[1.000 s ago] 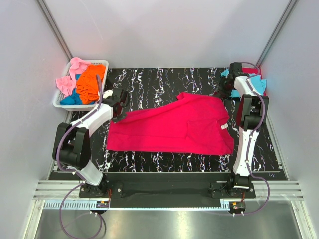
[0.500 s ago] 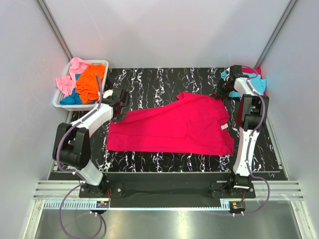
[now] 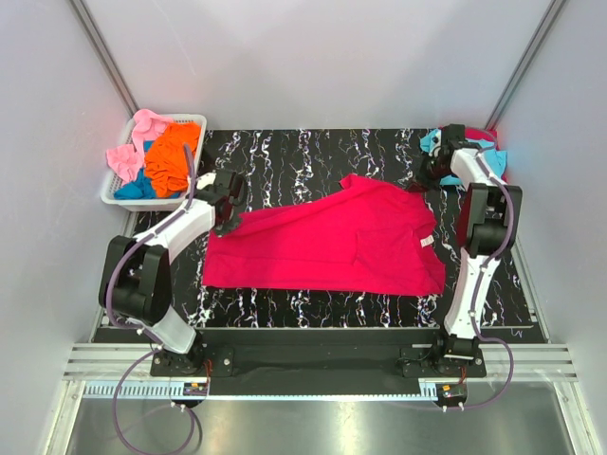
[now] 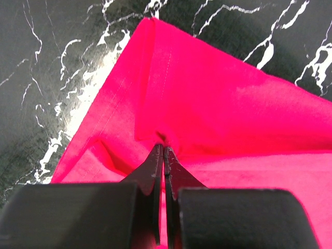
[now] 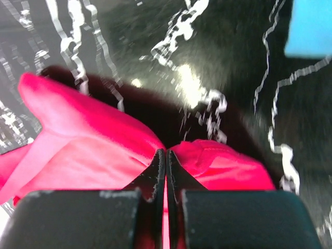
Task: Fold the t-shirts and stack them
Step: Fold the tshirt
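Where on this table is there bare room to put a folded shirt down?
The widest bare patch is the far strip of the table, between the white basket and the right gripper. A narrow strip runs along the near edge, below the crimson-red t-shirt. The far right corner is crowded with cyan cloth.

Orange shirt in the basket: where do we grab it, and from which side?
Pinch a raised fold on top of the orange shirt, coming straight down. It lies crumpled on top of the pile, and the basket walls would likely block a side approach. Right now the left end effector and right end effector are both shut on the red shirt.
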`<state>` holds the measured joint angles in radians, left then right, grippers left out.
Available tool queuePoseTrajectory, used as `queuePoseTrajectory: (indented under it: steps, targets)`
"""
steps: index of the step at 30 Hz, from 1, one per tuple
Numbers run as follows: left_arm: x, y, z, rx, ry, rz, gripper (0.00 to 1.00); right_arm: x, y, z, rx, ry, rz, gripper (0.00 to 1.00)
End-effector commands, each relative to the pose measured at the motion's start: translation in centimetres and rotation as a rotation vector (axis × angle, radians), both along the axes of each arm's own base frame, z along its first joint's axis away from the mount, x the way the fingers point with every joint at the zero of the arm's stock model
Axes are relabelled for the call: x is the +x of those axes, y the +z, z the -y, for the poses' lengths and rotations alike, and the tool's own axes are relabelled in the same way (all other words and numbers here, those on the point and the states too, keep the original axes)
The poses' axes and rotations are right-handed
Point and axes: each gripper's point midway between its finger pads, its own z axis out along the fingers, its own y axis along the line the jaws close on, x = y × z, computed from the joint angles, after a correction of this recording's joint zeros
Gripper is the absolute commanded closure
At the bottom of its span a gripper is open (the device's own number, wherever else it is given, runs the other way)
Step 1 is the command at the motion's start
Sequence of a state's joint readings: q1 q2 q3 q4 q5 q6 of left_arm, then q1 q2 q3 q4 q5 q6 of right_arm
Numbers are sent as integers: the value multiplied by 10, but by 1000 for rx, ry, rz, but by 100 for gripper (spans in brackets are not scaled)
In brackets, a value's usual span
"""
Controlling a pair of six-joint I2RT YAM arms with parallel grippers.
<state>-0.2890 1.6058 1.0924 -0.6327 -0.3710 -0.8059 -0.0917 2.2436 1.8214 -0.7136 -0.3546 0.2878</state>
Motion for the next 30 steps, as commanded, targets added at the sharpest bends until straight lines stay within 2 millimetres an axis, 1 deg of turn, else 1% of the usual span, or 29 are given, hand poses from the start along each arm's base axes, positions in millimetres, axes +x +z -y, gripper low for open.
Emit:
queuePoseTrajectory:
  steps: [1, 3, 4, 5, 6, 7, 8, 9, 10, 11, 12, 13, 14, 15, 16, 17, 18, 19, 20, 21, 22, 23, 24, 25, 26, 27, 28, 30]
  targets:
    - [2, 17, 5, -26, -2, 69, 98, -4, 62, 4, -28, -12, 113, 100]
    - [-1, 18, 4, -25, -1, 73, 98, -11, 68, 1, -17, -9, 115, 100]
    - [-2, 21, 3, -24, 4, 81, 98, -14, 79, 1, -16, -11, 131, 100]
    - [-3, 24, 3, -25, 3, 93, 98, -18, 82, -1, -10, -7, 133, 100]
    - [-6, 26, 2, -24, 2, 97, 98, -26, 79, -3, -5, -5, 115, 100]
    - [-6, 30, 0, -21, 7, 112, 98, -31, 88, -4, -5, -7, 129, 100]
    - [-9, 35, -2, -21, 12, 128, 98, -38, 89, -5, -1, -8, 123, 100]
    - [-11, 37, -4, -20, 18, 136, 98, -51, 80, -8, 5, -10, 90, 100]
    - [-14, 40, -8, -8, 36, 148, 98, -59, 89, -10, -2, -9, 106, 100]
    - [-19, 47, -12, -8, 49, 175, 98, -75, 75, -9, -15, -23, 57, 100]
    - [-22, 50, -15, -8, 73, 186, 98, -83, 73, -9, -16, -34, 45, 100]
    - [-26, 54, -22, 11, 101, 207, 98, -93, 78, -11, -21, -38, 49, 100]
    - [-31, 53, -26, 18, 120, 214, 98, -111, 61, -7, -48, -65, -6, 100]
    - [-37, 59, -33, 26, 153, 242, 98, -119, 65, -3, -71, -87, 3, 100]
    - [-39, 64, -36, 28, 173, 259, 98, -128, 60, -4, -67, -93, -17, 100]
    - [-43, 63, -39, 30, 183, 260, 98, -142, 46, 3, -104, -140, -65, 100]
    - [-46, 66, -39, 22, 190, 273, 98, -150, 46, 4, -113, -157, -67, 100]
    - [-50, 64, -42, 25, 199, 269, 98, -157, 42, 4, -116, -168, -80, 100]
    - [-53, 61, -42, 22, 209, 265, 97, -171, 30, 4, -108, -201, -126, 100]
    - [-56, 59, -43, 25, 210, 256, 97, -176, 30, 2, -100, -215, -123, 98]
    - [-59, 54, -43, 23, 216, 239, 97, -181, 29, 0, -94, -225, -126, 93]
    - [-61, 51, -43, 20, 228, 229, 97, -195, 18, -1, -98, -256, -161, 91]
    - [-63, 48, -43, 19, 227, 218, 96, -196, 24, 0, -103, -275, -125, 85]
    - [-65, 44, -43, 20, 231, 205, 96, -200, 25, 0, -106, -291, -118, 73]
    - [-66, 42, -42, 15, 234, 200, 96, -205, 22, 3, -118, -329, -121, 69]
    - [-65, 41, -42, 12, 238, 198, 96, -202, 32, 4, -113, -343, -68, 66]
    - [-66, 39, -40, 6, 235, 190, 96, -200, 34, 4, -109, -348, -50, 59]
    - [-63, 37, -37, 1, 229, 176, 95, -192, 43, 2, -96, -345, -18, 58]
